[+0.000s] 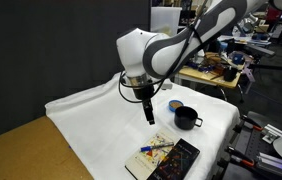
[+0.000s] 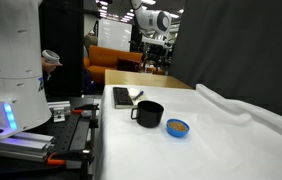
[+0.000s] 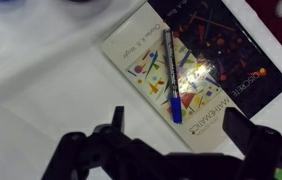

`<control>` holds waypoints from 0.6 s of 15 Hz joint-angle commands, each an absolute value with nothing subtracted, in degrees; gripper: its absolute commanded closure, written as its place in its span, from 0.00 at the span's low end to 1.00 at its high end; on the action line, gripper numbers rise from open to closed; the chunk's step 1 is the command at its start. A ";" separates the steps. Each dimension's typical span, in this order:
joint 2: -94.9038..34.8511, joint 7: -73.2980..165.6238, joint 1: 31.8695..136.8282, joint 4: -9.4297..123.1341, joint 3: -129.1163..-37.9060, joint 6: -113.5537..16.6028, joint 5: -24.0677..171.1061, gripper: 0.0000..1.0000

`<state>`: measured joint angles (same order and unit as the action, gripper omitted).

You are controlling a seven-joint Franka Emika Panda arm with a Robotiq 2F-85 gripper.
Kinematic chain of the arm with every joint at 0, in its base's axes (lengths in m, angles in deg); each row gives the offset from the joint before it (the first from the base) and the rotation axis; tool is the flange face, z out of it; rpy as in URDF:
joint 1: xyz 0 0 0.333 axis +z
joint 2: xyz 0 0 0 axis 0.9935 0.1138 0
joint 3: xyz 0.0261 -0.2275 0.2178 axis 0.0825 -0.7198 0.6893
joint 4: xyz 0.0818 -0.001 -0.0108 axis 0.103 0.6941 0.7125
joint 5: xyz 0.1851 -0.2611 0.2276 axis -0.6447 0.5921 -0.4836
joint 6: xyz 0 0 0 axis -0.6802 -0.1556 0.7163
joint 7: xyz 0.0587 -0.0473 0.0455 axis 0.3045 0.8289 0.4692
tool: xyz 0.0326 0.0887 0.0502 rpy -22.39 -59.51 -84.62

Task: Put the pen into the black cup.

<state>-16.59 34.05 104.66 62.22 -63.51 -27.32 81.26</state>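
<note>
Gripper (image 3: 173, 118) wide open, nothing held. In the wrist view we see its 2 dark fingers (image 3: 116, 122) spread at the bottom edge, above the pen's near end and clear of it.

Pen (image 3: 170, 75): thin, short, grey barrel with a blue cap. It lies flat on the pale half of the book (image 3: 141, 62), which has colourful shapes printed on it. The pen runs almost straight up the wrist view and is a little shorter than the book is wide. The other half of the book is black with small coloured dots and lettering.

Black cup (image 1: 186, 119) is squat with a side handle, upright on the white cloth (image 1: 91, 115), well apart from the pen. 1 small blue bowl (image 1: 175, 106) sits just beside it. We see both in both exterior views.

Arm (image 1: 196, 35) comes in from the upper right in an exterior view and bends at the white elbow. The wrist points straight down, and the gripper hangs above the cloth near the book's far edge, touching nothing.
</note>
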 commanded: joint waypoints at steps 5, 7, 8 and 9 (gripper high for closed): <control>-9.67 33.27 104.76 58.06 -63.57 -25.05 77.56 0.00; -9.10 33.49 104.64 58.34 -63.73 -24.98 77.19 0.00; -8.96 33.62 104.64 58.62 -63.83 -24.99 77.13 0.00; -9.01 33.70 104.65 58.98 -63.88 -25.00 77.01 0.00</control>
